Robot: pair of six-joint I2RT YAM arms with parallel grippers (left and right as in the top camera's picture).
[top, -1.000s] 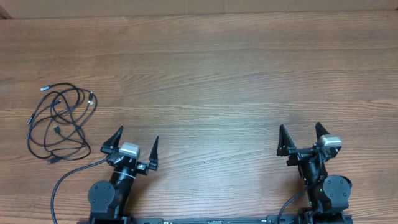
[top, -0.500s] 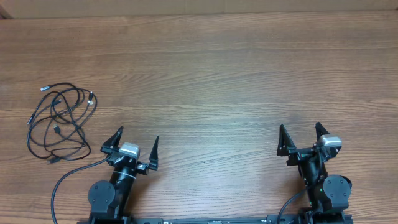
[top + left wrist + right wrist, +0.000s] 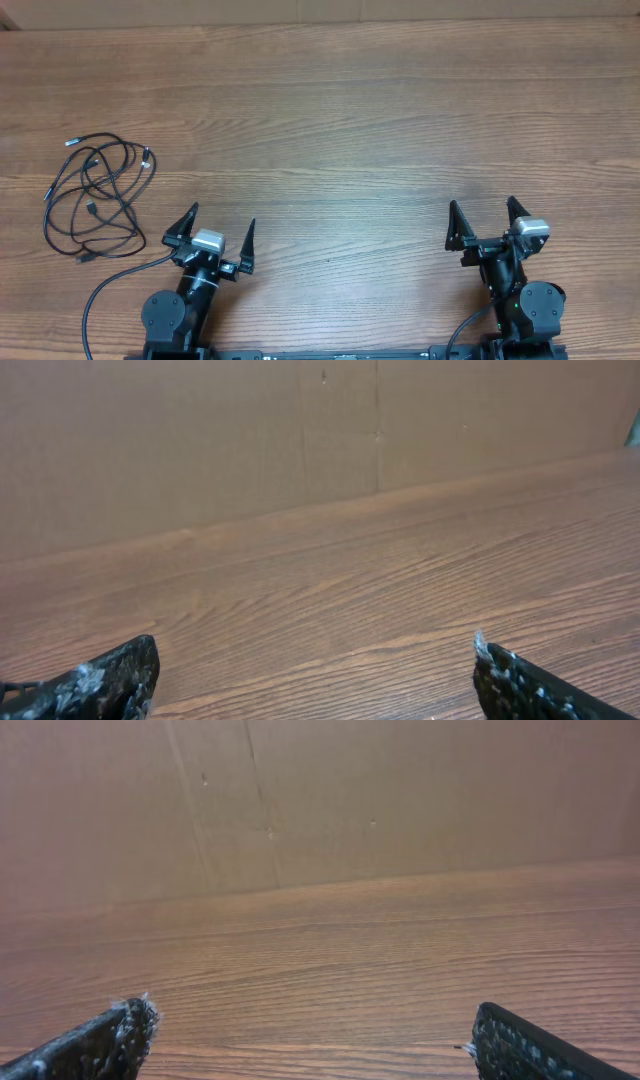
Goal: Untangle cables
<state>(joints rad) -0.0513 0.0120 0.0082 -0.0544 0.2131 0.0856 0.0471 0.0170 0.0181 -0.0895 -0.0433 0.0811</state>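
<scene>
The cables (image 3: 95,196) are thin black cords with small plug ends, lying in tangled loose loops on the wooden table at the far left of the overhead view. My left gripper (image 3: 221,218) is open and empty, to the right of the cables and nearer the front edge. My right gripper (image 3: 482,207) is open and empty at the front right, far from the cables. Both wrist views show only bare wood between the fingertips of the left gripper (image 3: 315,665) and the right gripper (image 3: 315,1025); the cables are out of those views except for a bit at the lower left edge of the left one.
A thicker black wire (image 3: 105,290) runs from the left arm base along the front left. A brown cardboard wall (image 3: 300,430) stands at the table's far edge. The wooden table (image 3: 340,130) spans the whole view.
</scene>
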